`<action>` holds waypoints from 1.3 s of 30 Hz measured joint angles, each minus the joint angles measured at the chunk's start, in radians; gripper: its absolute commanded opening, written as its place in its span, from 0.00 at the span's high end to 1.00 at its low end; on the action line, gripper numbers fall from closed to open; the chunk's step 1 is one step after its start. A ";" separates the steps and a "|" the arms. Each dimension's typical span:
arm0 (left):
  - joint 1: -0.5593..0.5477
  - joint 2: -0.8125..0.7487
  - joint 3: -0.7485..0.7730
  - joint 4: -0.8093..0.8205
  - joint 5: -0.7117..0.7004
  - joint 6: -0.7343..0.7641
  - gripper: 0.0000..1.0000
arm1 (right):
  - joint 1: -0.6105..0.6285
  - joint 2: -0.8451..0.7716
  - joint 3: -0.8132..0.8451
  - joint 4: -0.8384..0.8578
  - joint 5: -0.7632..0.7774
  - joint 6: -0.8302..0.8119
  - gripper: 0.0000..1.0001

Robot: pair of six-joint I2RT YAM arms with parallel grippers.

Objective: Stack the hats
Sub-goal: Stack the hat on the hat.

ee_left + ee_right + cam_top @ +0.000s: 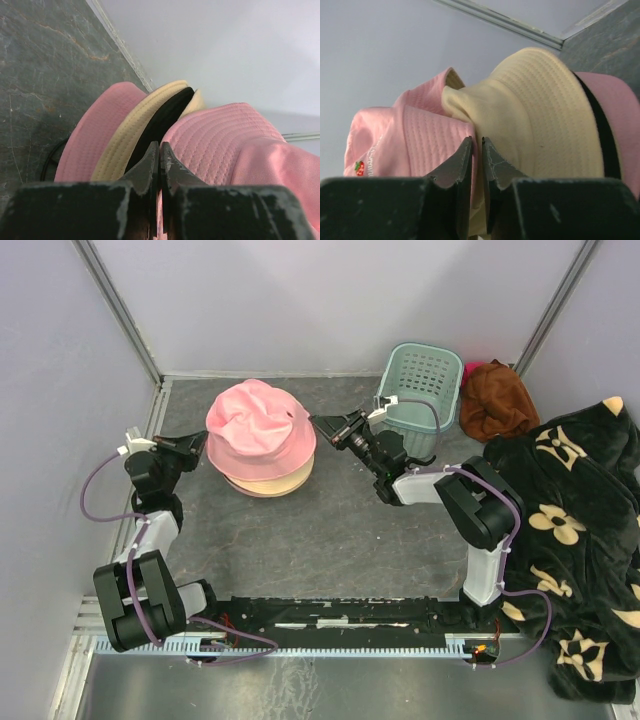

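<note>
Hats (262,450) are piled at the back left of the table (330,540), and I've got an arm on either side of them. The top pink hat (258,418) sits crown up and a bit crumpled. There's a cream hat (540,105) under it and a bottom pink hat (90,135) below that, with the brims fanned out, not squared up.

The left gripper (159,145) is right at the pile's left edge with its jaws pressed together. A sliver of pink shows in the slit, but I can't say for sure it has fabric pinched. The right gripper (476,141) is at the right edge with its jaws a narrow crack apart. Cream cloth lies right behind the tips, and it's clamped on the top pink hat's brim.

On handling, I read these as light and floppy. The top crown is dented in and the cream one is folded over on itself, so nothing here will hold its shape if I push on it. Cotton weave should be grippy enough, so I'm not worried about slip or damage. The worry is drag, because if I lift one layer the next will likely come along.

The best hold is the stitched brim, I'd say. Those rows of quilting look like the firmest part and thin enough for the jaws. I'd pinch it at opposite sides, one arm each, to keep the hat level. The crown would just bunch up.

The basket (420,390), brown cloth (495,400) and blanket (570,540) sit well off to the right and out of my way.
</note>
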State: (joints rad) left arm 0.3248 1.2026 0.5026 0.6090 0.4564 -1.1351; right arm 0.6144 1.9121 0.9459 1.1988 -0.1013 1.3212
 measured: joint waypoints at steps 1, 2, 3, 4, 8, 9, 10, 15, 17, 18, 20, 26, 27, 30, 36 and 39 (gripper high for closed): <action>0.000 -0.005 0.006 -0.010 -0.010 0.002 0.97 | -0.002 0.000 -0.003 -0.006 0.003 -0.001 0.83; 0.000 -0.006 0.008 -0.013 -0.013 0.005 0.97 | -0.003 0.000 -0.006 -0.014 0.008 -0.003 0.85; 0.000 -0.007 0.011 -0.020 -0.018 0.009 0.97 | -0.006 0.000 -0.008 -0.034 0.015 -0.010 0.86; 0.000 -0.007 0.011 -0.027 -0.023 0.012 0.97 | -0.008 0.000 -0.010 -0.051 0.019 -0.013 0.89; 0.001 -0.007 0.011 -0.062 -0.055 0.027 0.97 | -0.014 0.002 -0.018 -0.128 0.034 -0.028 0.95; 0.001 -0.007 0.011 -0.065 -0.060 0.030 0.97 | -0.016 0.003 -0.018 -0.137 0.035 -0.029 0.94; 0.001 -0.006 0.011 -0.068 -0.062 0.031 0.97 | -0.016 0.004 -0.018 -0.142 0.035 -0.030 0.91; 0.001 -0.007 0.012 -0.075 -0.062 0.035 0.97 | -0.016 0.006 -0.029 -0.144 0.042 -0.043 0.78; -0.001 -0.006 0.012 -0.073 -0.058 0.035 0.97 | -0.016 -0.001 -0.044 -0.148 0.043 -0.056 0.73; -0.003 -0.006 0.013 -0.071 -0.057 0.035 0.97 | -0.016 -0.010 -0.053 -0.158 0.043 -0.065 0.70; -0.007 -0.006 0.016 -0.068 -0.056 0.035 0.97 | -0.016 -0.045 -0.072 -0.185 0.043 -0.082 0.66; -0.021 -0.005 0.023 -0.056 -0.055 0.035 0.97 | -0.016 -0.241 -0.125 -0.220 0.038 -0.120 0.55; -0.023 -0.005 0.023 -0.056 -0.055 0.035 0.97 | -0.016 -0.269 -0.126 -0.220 0.032 -0.120 0.53; -0.029 -0.004 0.023 -0.056 -0.055 0.035 0.97 | -0.016 -0.315 -0.126 -0.209 0.007 -0.110 0.50; -0.031 -0.003 0.029 -0.057 -0.055 0.035 0.97 | -0.006 -0.323 -0.126 -0.243 -0.052 -0.088 0.48; -0.031 -0.003 0.034 -0.059 -0.055 0.035 0.97 | 0.012 -0.323 -0.126 -0.261 -0.076 -0.088 0.48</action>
State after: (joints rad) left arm 0.2939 1.1995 0.5365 0.5499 0.4011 -1.0996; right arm 0.6262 1.5894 0.8196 0.9379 -0.1776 1.2331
